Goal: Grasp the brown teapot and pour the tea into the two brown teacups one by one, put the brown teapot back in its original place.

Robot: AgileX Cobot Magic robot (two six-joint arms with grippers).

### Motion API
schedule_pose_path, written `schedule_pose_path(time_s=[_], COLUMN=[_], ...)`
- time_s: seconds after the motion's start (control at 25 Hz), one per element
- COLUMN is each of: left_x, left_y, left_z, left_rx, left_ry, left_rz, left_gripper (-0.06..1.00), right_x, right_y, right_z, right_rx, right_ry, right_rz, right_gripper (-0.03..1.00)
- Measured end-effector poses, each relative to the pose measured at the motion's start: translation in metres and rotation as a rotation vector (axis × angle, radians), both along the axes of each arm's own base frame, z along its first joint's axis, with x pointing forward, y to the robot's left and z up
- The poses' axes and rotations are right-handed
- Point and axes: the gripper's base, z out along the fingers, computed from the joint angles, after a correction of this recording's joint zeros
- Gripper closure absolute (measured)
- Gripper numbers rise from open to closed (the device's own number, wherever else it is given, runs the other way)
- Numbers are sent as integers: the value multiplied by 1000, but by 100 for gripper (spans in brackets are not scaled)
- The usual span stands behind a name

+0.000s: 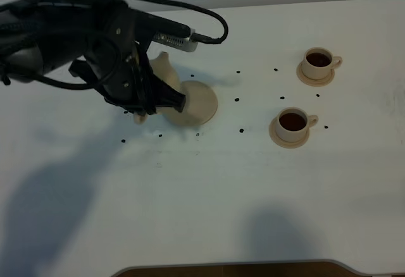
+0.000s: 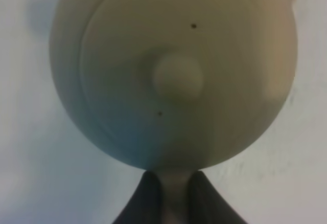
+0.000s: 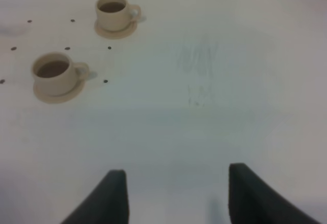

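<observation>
Both teacups (image 1: 318,64) full; my left gripper (image 2: 175,183), clenched on the teapot (image 2: 173,70) handle, hovers beside the saucer (image 1: 201,103); next, lower toward three o'clock.

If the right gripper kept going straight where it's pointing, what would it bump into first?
Probably just the bare white table. The right gripper is open, and both teacups sit off to one side, though depth is unclear.

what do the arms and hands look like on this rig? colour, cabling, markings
Left arm: black, bulky housings, loose black cables looping over it, and a silver-grey module on top. Left hand: dark tapered fingers. Right hand: two dark, blunt wedge fingers; the right arm itself is out of view. No markings are legible.
</observation>
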Motion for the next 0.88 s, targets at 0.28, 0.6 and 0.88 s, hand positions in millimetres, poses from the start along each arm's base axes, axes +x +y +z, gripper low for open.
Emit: schedule_pose_path(time_s=[0.28,0.6,0.88], left_x=[12,22,28], left_y=[-5,-14,-20], left_z=[-25,-61,-77], left_rx=[-101,-109,-145], left_ry=[-28,7,-5], left_rz=[45,52,56], left_gripper=[82,82,82], right_x=[0,0,0], right_y=[0,0,0], right_z=[0,0,0], right_rx=[0,0,0], right_ry=[0,0,0], right_rz=[0,0,0], right_gripper=[53,53,53])
